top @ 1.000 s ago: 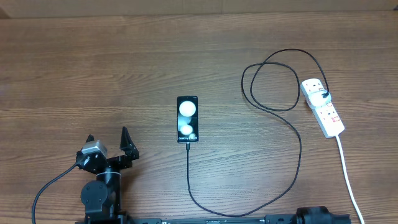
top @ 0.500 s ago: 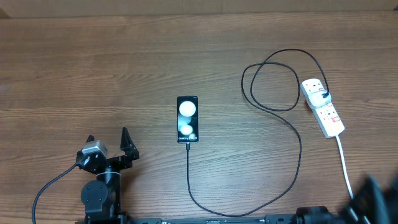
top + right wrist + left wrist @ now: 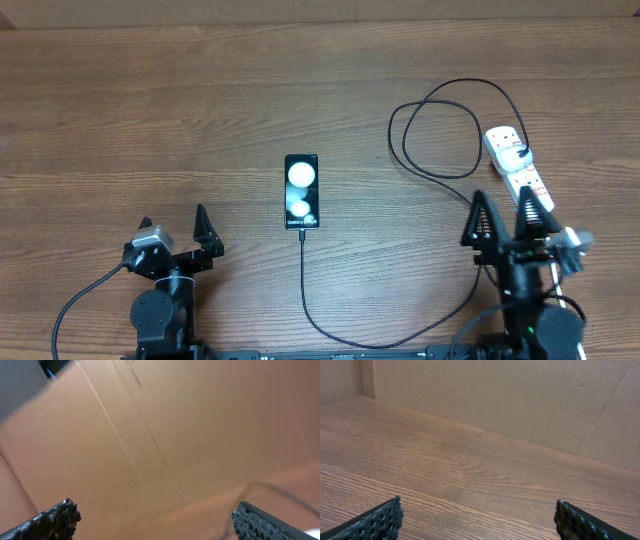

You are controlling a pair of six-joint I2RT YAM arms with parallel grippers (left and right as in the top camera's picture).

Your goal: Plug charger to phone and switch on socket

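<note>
Overhead view of a wooden tabletop with two robot arms at its near edge, which I am driving remotely. The phone, a black slab showing two white round spots, lies near the middle of the tabletop with its long axis running from the far edge to the near edge. The charger, a thin black cable, meets the phone's near short end. From there it runs toward the near edge, sweeps right, climbs in a loop and ends at a plug in the socket. I cannot tell whether the tip is fully seated in the phone. The socket is a white power strip near the right edge, lying diagonally from far-left to near-right. Its red switches are too small for me to read their position. The right gripper has its fingers spread wide and holds nothing. It sits just on the near side of the strip, one finger overlapping the strip's near end in this view. The left gripper, also spread and empty, is parked at the near left, well apart from both phone and socket. I judge the switch to be the next job, and the right arm is clearly the nearer. The left wrist view shows only bare wood and a pale wall behind it, and the right wrist view is blurred.
</note>
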